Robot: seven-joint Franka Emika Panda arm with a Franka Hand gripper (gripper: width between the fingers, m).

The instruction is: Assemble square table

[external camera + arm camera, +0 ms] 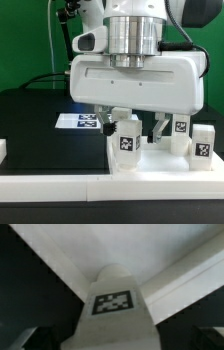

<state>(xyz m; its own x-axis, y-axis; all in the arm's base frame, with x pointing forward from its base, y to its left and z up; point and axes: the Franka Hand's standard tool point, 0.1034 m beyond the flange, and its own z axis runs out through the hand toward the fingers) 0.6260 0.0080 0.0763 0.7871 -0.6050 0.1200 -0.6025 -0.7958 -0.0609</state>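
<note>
the large white plastic square panel with a raised rim (150, 165) lies flat on the black worktop (40, 125), towards the exterior view's right, pressed up against the long white bar (60, 182) that edges the worktop's near side. on the panel stand small white block legs, each upright and each carrying a black-and-white square tag on its face. one leg (126, 143) stands nearest the camera, at the panel's left part in the exterior view; two more (180, 130) (203, 143) stand close together at the exterior view's right. a fourth leg can be partly made out behind the near leg, its top showing just under the arm's broad white body.

the gripper (138, 122) hangs low over the panel, its jaws spread wide with the top of the near leg between them; the dark fingertips (159, 128) sit on either side of the near leg, not touching it as far as can be told.

the wrist view shows the near leg (113, 308) as a tall white block, its tag facing the camera, with the panel's pale rim (70, 258) running behind it.

beyond the arm, the marker board (78, 122) lies flat on the worktop.
</note>
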